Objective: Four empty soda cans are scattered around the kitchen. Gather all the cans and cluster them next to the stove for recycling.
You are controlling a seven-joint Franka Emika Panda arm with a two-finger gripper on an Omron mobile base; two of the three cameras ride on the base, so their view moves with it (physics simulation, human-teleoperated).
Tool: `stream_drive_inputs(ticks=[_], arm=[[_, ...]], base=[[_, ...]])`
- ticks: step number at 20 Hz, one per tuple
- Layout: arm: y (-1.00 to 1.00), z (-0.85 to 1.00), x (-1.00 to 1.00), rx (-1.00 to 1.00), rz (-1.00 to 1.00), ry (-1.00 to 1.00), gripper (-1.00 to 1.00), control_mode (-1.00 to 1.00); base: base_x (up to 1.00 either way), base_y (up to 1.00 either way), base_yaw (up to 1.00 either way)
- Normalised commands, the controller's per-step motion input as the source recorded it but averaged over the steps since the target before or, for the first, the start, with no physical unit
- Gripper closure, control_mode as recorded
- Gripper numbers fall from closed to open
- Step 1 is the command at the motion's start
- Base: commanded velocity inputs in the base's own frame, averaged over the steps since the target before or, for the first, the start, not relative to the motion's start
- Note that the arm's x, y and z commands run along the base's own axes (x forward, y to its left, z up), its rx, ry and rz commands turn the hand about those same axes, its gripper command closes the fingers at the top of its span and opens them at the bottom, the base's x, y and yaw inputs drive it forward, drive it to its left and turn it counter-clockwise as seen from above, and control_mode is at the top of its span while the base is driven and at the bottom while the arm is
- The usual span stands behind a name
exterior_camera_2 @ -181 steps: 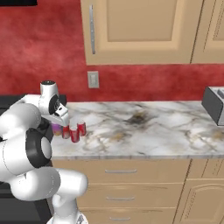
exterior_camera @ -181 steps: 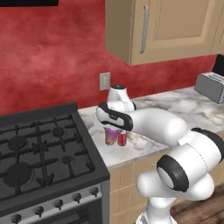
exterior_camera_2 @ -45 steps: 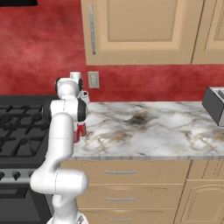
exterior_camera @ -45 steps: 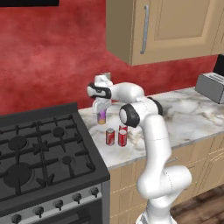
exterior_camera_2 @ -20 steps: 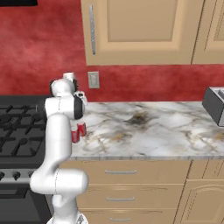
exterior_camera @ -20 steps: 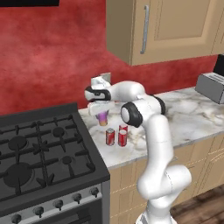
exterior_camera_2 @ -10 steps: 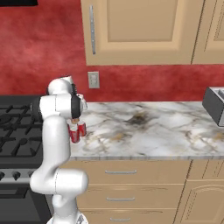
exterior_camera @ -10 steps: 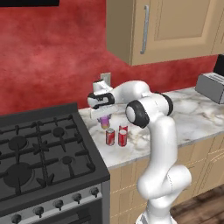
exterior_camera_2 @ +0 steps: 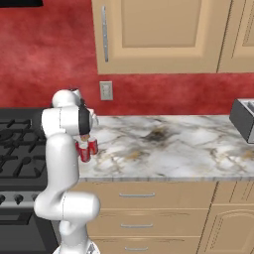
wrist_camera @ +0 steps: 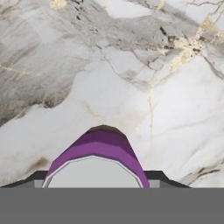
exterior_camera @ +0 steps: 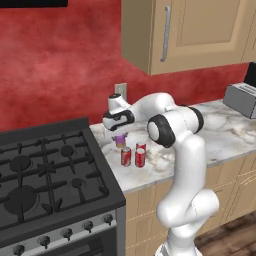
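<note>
Base views flank arm, share counter (exterior_camera: 220, 135); hand view looks down close.

Three soda cans (exterior_camera: 131, 155) cluster on the counter (exterior_camera: 220, 135) right of the stove (exterior_camera: 45, 175); toaster (exterior_camera: 241, 99) far right.

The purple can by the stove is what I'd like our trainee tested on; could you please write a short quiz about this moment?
1. True or false: the purple can stands flat on the counter.
2. How many red cans stand near the stove?
A. one B. two C. three
3. Fill in: the claw is shut on the ____ can.

Key: 1 false, it hangs in the claw just above the marble. 2 C. 3 purple.
</note>
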Motion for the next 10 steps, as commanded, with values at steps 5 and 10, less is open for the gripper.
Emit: stream_drive_inputs(ticks=[5, 10], arm=[[-0.05, -0.15, 0.02, 0.01, -0.03, -0.05, 1.00, -1.00], [-0.08, -0.19, 0.05, 0.04, -0.01, 0.00, 1.00, -1.00]], base=[[0.00, 0.00, 0.00], [0.00, 0.00, 0.00]])
